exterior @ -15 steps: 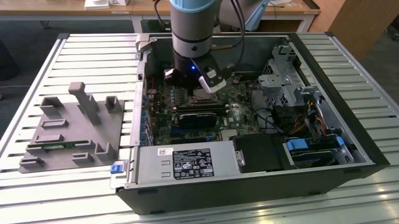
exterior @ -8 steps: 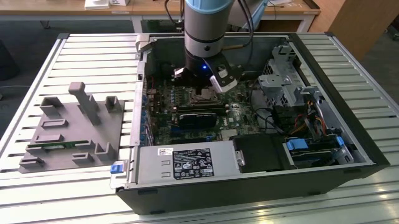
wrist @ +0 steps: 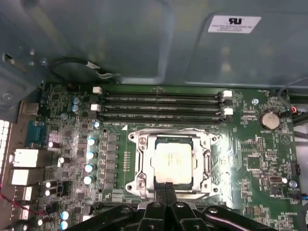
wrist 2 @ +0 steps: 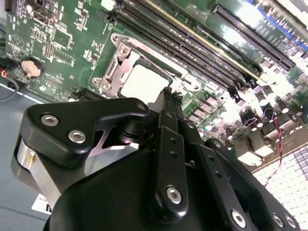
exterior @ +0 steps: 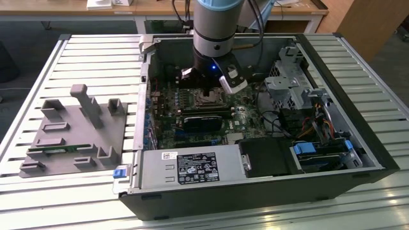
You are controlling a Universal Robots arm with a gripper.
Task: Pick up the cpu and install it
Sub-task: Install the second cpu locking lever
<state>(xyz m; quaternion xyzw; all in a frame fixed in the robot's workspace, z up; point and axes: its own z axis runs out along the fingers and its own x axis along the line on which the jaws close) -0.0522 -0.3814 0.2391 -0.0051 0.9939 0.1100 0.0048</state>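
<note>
Gripper [wrist: 165, 188] low over the socket [wrist: 139, 166], fingertips together at the edge of the seated cpu [wrist: 172, 161]; nothing held.

Slatted metal table [exterior: 83, 52] bearing grey tray [exterior: 70, 139] beside open computer case [exterior: 357, 143].

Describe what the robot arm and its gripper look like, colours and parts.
In the exterior view the arm is a grey cylinder with a pale blue cap, a black wrist collar and a small blue light. In both wrist views the gripper is black, built of jointed links held by silver screws.
</note>
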